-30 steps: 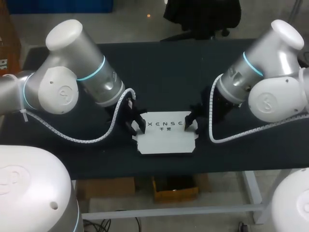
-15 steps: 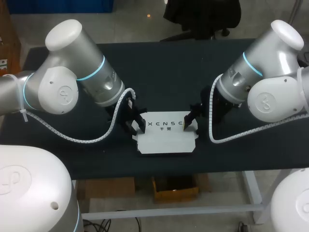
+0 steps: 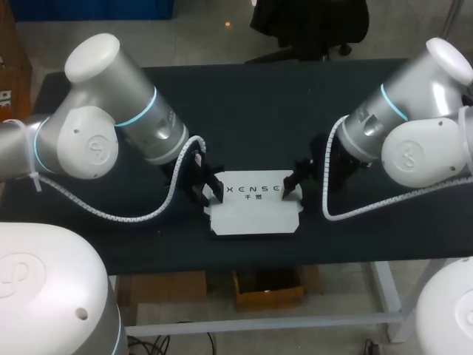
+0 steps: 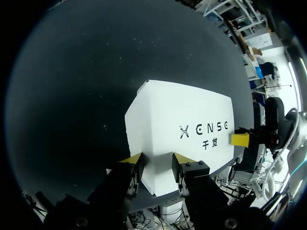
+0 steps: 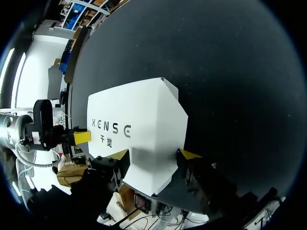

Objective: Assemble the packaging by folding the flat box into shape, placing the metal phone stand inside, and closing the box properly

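The white box (image 3: 253,209) lies on the dark table, printed face up, with a flap spread toward the front edge. My left gripper (image 3: 210,194) is at its left end; in the left wrist view the box (image 4: 184,129) has that end pinched between the two yellow tips of the gripper (image 4: 156,159). My right gripper (image 3: 290,191) is at the right end. There the box (image 5: 139,129) reaches in between the spread fingers of the gripper (image 5: 154,154), which stand wider than the end. No metal phone stand is visible.
The dark table (image 3: 259,111) stretches bare behind the box. Its front edge runs close below the box. White cable conduits (image 3: 140,216) hang from both wrists onto the tabletop beside the box.
The right arm has drawn slightly to the right and its fingers have spread wider around the box's end. The left gripper and the box have stayed put.
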{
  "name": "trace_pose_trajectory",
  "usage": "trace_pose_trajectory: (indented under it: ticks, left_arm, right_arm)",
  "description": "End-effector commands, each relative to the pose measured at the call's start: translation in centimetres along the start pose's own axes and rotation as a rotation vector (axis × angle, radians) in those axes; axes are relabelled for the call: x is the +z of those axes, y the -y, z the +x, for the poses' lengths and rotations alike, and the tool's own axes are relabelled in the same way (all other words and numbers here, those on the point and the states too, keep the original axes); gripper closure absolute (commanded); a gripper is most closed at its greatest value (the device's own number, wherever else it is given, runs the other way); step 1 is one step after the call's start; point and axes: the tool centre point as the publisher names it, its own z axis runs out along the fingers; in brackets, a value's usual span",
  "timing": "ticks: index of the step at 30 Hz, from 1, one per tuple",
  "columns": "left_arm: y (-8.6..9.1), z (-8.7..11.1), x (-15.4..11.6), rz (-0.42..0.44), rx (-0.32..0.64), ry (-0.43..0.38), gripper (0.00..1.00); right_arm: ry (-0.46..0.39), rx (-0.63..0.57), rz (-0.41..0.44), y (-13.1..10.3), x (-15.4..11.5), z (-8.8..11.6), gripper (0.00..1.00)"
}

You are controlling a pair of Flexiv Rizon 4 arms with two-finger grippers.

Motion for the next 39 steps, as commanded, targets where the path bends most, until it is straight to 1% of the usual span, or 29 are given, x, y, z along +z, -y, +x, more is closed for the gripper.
trace_pose_trajectory:
  ticks: [1,3,5,8,14,19,21,29,39]
  left_arm:
    - [0.12,0.06,0.67,0.000,0.002,-0.006,0.61]
    - [0.14,0.11,0.72,0.000,0.003,-0.007,0.62]
    - [0.17,0.14,0.79,0.001,0.002,-0.008,0.62]
    - [0.16,0.15,0.92,0.003,0.003,-0.013,0.62]
    - [0.01,0.19,1.19,0.007,0.008,-0.030,0.61]
    - [-0.11,0.14,1.45,0.007,0.012,-0.061,0.61]
    - [-0.20,0.14,1.53,0.007,0.020,-0.088,0.61]
    - [-0.50,0.33,1.32,0.011,0.028,-0.135,0.61]
    - [-0.78,0.31,1.34,0.002,0.030,-0.207,0.57]
  right_arm:
    - [-0.025,-0.005,0.006,-0.07,0.13,-0.26,0.44]
    - [-0.027,-0.005,0.004,0.06,0.12,-0.11,0.49]
    - [-0.027,-0.007,0.005,0.09,0.12,-0.07,0.47]
    - [-0.032,-0.010,0.005,0.29,0.17,0.06,0.50]
    - [-0.048,-0.012,0.005,0.48,0.40,-0.03,0.50]
    - [-0.071,-0.015,0.003,0.65,0.64,-0.22,0.51]
    - [-0.082,-0.017,0.001,0.62,0.68,-0.25,0.50]
    - [-0.107,-0.023,-0.007,0.50,0.51,-0.07,0.51]
    - [-0.132,-0.027,-0.014,0.32,0.46,0.21,0.51]
